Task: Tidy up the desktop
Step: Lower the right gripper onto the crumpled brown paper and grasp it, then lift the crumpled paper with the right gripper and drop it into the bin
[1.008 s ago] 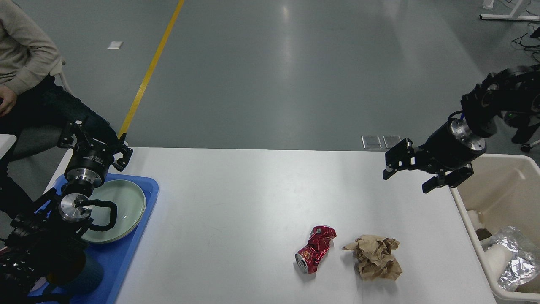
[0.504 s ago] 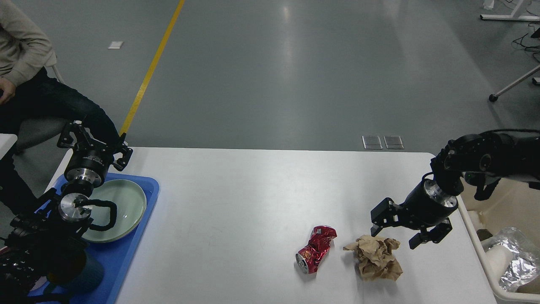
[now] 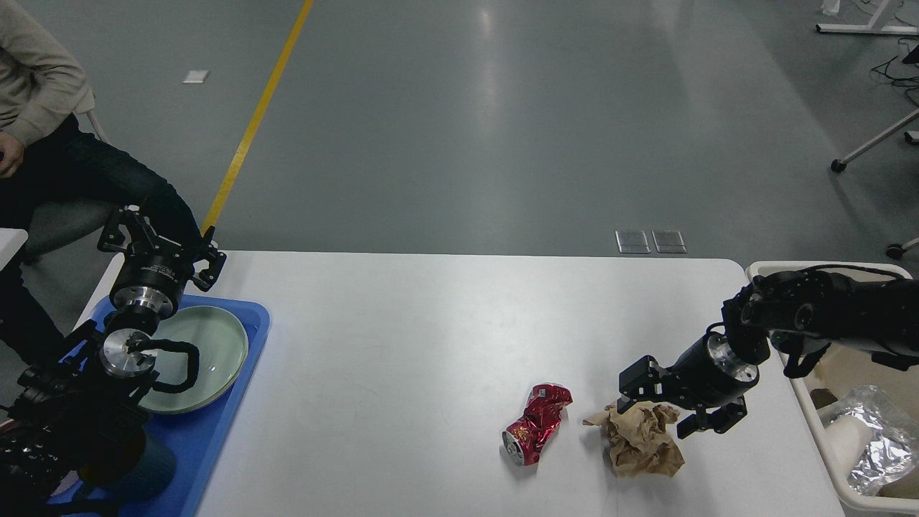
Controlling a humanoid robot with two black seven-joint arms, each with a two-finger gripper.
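Item: large white rectangular desktop (image 3: 402, 359) with rounded corners, filling the lower middle of the head view; two pieces of litter are borne on its right half

Item: crumpled brown paper wad (image 3: 641, 441), lying near the front right of the desktop; just beside it to the left, apart from it, a crushed red metal drink can (image 3: 537, 424) is laid on its side

Item: right gripper (image 3: 660, 413), black, two-fingered; its fingers are spread apart and set astride the upper edge of the paper wad, nothing clamped between them

Item: left gripper (image 3: 159, 240), black, held over the far end of a blue plastic tray (image 3: 251, 337) in which a pale green round plate (image 3: 215, 345) is kept; its fingers are spread wide apart

Item: cream rectangular bin (image 3: 815, 420) at the right edge of the desktop, some crinkled silver foil (image 3: 879, 445) seen inside

Risks, as judged:
- only a loose fold at the wad's top may be pinched, so that the paper is torn or dropped on lifting
- the light wad may be pushed forward by a finger instead of being enclosed, and slid toward the front edge
- the can may be nudged and rolled if the wad is shoved leftward
- the wad may be caught on the bin's rim if carried too low
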